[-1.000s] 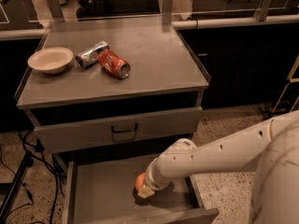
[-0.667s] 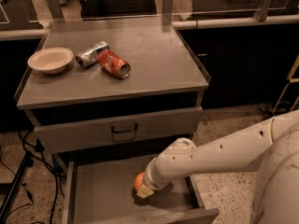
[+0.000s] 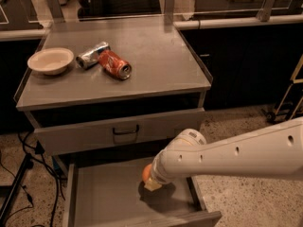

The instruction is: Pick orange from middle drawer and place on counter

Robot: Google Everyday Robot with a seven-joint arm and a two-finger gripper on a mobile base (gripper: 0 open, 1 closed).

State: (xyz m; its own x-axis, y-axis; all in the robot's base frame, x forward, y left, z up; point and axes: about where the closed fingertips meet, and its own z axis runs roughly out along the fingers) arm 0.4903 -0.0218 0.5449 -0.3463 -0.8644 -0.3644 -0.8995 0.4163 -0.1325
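As gripper point(image 3: 153, 184) sits in metal drawer point(image 3: 102, 195), round orange point(image 3: 147, 172)

Orange point(image 3: 146, 173) held in the open middle drawer point(image 3: 104, 197), my gripper point(image 3: 153, 184) right against it

I see the orange as small, round and dull-skinned, a little right of the drawer's centre. Only its left side shows past my gripper, which is inside the drawer. The fruit is held up off the bare grey floor. The drawer stands pulled out, and the counter point(image 3: 156, 65), flat grey metal with a raised rim, lies above and behind it.
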